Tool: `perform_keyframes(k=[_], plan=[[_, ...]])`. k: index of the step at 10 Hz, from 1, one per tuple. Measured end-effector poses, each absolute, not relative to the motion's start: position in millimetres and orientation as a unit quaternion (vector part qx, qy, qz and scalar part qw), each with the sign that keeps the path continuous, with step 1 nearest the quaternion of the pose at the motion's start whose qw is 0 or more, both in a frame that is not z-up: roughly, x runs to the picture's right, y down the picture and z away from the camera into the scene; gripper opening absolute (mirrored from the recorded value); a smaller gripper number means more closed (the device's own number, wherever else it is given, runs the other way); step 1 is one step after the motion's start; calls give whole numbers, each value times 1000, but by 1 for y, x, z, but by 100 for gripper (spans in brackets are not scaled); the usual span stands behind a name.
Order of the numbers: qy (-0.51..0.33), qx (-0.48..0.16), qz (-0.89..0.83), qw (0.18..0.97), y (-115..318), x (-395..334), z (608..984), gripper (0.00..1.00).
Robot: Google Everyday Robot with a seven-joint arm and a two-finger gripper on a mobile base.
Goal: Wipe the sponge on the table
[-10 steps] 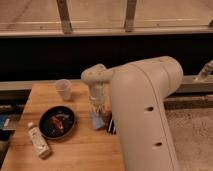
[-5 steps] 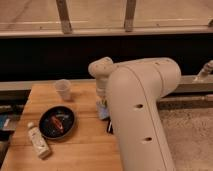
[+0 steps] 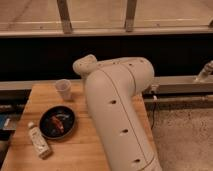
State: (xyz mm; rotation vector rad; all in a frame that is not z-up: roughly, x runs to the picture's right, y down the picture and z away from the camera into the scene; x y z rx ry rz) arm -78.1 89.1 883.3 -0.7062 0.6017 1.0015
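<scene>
1. Occupying the middle and lower right of the view: the robot's arm [image 3: 120, 110], a thick cream-white casing with small dark holes along its side. It bends at a rounded joint near the top and reaches down over the right half of the worktop.
2. Worktop [image 3: 85, 150]: light-brown wooden butcher block with visible plank grain. It shows to the left of and below the arm, and its right part is covered by the arm.
3. Floor [image 3: 185, 135]: speckled grey, to the right of the worktop.
4. Bowl [image 3: 57, 122]: dark, round and shallow, standing on the left part of the worktop, with a reddish-orange item [image 3: 59, 125] lying inside.
5. Bottle [image 3: 39, 141]: small and pale, lying on its side on the worktop just beside the bowl's lower-left rim, cap end towards the far side.
6. Cup [image 3: 63, 89]: translucent and upright, near the worktop's far edge, beyond the bowl and apart from it, close to the arm's left flank.
7. End effector: hidden behind the arm's own casing, somewhere over the right side of the worktop. It is pressed together; whether it is pinching anything thin cannot be told.
8. Sponge: hidden, as the arm covers the part of the worktop where it would lie. Its exact place cannot be told.
</scene>
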Motion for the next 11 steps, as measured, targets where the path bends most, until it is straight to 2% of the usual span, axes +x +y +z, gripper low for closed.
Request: perform_keyframes(k=[3, 5, 8, 11], plan=[[263, -351, 428, 790, 122, -97, 852, 0], [258, -357, 427, 790, 137, -79, 833, 0], [269, -353, 460, 769, 149, -4, 814, 0], [286, -334, 483, 757, 142, 47, 818, 0]])
